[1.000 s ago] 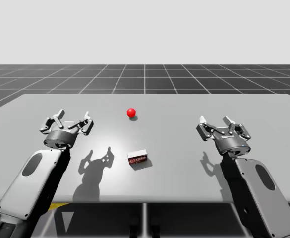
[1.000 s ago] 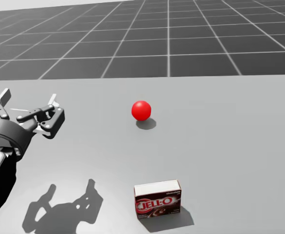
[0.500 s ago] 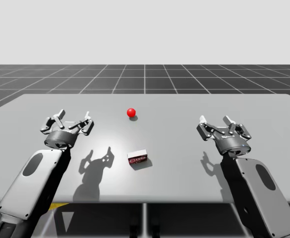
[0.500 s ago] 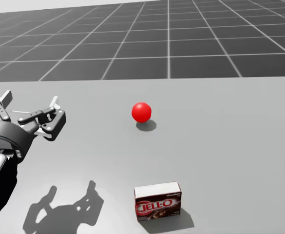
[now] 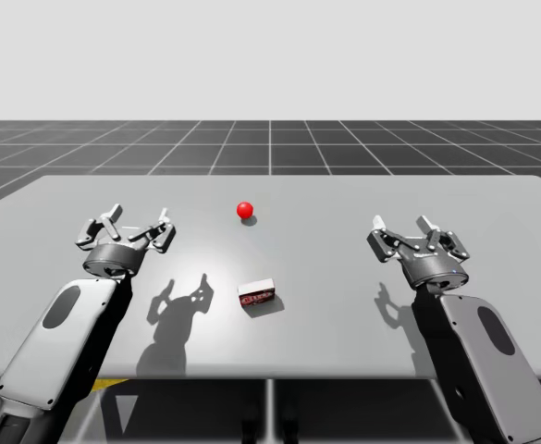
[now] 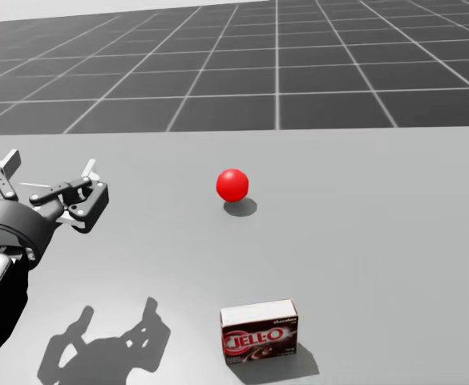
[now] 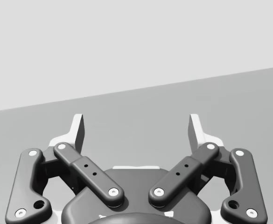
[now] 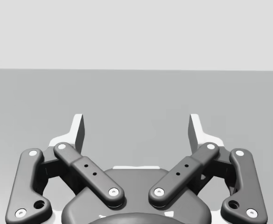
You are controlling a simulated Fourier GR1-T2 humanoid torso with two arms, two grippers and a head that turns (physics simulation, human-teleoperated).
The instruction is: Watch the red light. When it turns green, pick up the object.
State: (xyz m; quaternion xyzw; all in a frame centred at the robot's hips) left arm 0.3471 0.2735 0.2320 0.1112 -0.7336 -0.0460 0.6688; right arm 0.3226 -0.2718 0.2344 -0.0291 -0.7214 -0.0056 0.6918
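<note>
The grey table [image 5: 344,194] is the biggest thing here. My left arm [image 5: 53,342] comes in at one side and my right arm [image 5: 487,361] at the other. Both are held up over the table, and their shadows fall on it.

The left gripper [image 5: 138,217] has its two fingers spread wide, with nothing between them. The right gripper [image 5: 400,225] is the same: fingers wide apart and holding nothing. Both are well apart from the box.

The box [image 5: 257,295] sits on the table near the middle, between my two arms. It is small and dark red, with a white top. Nothing touches it.

The ball [image 5: 244,210] is the light. It is red. It sits on the table past the box, farther from me and a little apart from it.
</note>
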